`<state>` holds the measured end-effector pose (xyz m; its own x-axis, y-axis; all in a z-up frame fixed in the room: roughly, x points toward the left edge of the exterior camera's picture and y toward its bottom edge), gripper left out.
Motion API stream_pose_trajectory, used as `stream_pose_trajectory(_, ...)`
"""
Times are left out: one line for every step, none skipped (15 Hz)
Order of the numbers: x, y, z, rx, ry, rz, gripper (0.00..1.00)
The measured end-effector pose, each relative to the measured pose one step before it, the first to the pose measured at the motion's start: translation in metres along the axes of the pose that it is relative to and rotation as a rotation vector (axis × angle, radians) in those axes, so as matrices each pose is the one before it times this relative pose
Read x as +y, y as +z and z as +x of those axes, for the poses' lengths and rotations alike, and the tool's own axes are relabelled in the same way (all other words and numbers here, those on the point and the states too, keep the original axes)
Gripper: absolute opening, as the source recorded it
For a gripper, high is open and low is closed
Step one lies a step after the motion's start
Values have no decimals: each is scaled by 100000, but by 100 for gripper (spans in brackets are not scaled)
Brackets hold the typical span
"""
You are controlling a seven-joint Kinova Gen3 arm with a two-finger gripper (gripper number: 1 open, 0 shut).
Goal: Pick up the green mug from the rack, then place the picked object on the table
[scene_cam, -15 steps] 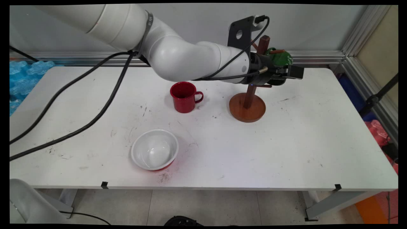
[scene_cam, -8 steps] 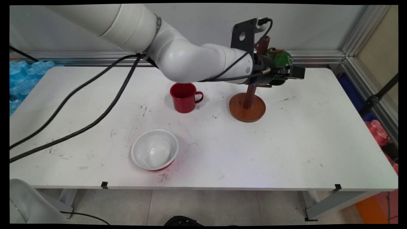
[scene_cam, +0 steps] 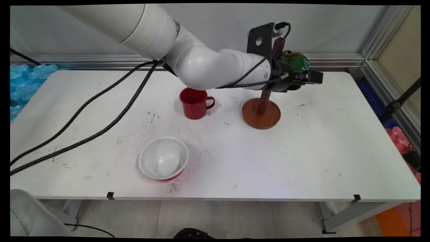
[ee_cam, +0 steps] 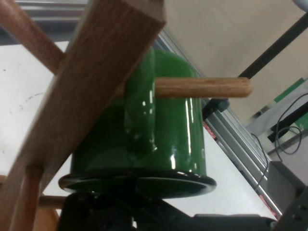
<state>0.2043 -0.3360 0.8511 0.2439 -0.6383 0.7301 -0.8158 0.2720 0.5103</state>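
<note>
Far left of the round-based brown wooden mug tree (scene_cam: 261, 113), on the white table (scene_cam: 319, 151): black cables (scene_cam: 100, 101) drooping from the arm, slack and clear of everything that stands there. Nearer, well to the left of the tree and toward the table's near edge: a white enamel bowl with a red outside (scene_cam: 163, 157), upright on its base, mouth up, apart from all else. Just left of the tree: a red enamel mug (scene_cam: 194, 102), standing upright, handle turned toward the tree's base, touching nothing. On the tree's upper right side, off the table: a glossy green enamel mug with a dark rim (scene_cam: 297, 60), hung by its handle over a round wooden peg (ee_cam: 202, 87). In the hand view the peg runs through the handle loop, so the green mug (ee_cam: 168, 134) probably rests its weight there, with its mouth turned toward the hand. Right at that mouth: the black two-finger gripper (scene_cam: 304, 79), reaching past the tree's post, level with the hanging mug, its linkage (ee_cam: 134, 211) up against the dark rim. Spread, not closed on the rim, though rim and linkage merge into one dark mass.
</note>
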Motion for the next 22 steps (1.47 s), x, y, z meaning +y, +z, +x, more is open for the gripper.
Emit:
stream_pose_trajectory(5, 57, -33, 56, -344, 190, 100)
stream_pose_trajectory(16, 84, -50, 75, -494, 253, 100)
stream_pose_trajectory(29, 68, -62, 61, -500, 239, 100)
stream_pose_trajectory(27, 48, -61, 38, -440, 224, 100)
stream_pose_trajectory(29, 32, -57, -5, -332, 170, 100)
stream_pose_trajectory(28, 24, -45, 29, -379, 150, 100)
stream_pose_trajectory(49, 13, -31, 156, -481, 126, 100)
stream_pose_trajectory(41, -3, -12, 188, -405, 69, 0)
stream_pose_trajectory(22, 3, -12, 116, -250, 83, 0)
stream_pose_trajectory(24, -2, -7, 103, -154, 71, 0)
stream_pose_trajectory(9, -2, -5, 108, -104, 132, 0)
stream_pose_trajectory(-7, -19, -1, 92, -77, 152, 0)
stream_pose_trajectory(-13, -32, -27, 20, -86, 158, 0)
stream_pose_trajectory(4, -35, -22, -16, -41, 90, 0)
stream_pose_trajectory(-3, -37, -67, -187, -12, 116, 0)
stream_pose_trajectory(-38, -88, -49, -65, -73, 196, 0)
stream_pose_trajectory(4, -56, -50, -132, 20, 60, 0)
stream_pose_trajectory(33, -36, -55, -188, 82, -41, 0)
stream_pose_trajectory(10, -103, -47, -118, 37, 32, 0)
stream_pose_trajectory(20, -70, -26, -76, 57, -25, 0)
stream_pose_trajectory(29, -46, -8, -47, 64, -76, 0)
stream_pose_trajectory(48, -77, -13, -44, 113, -119, 0)
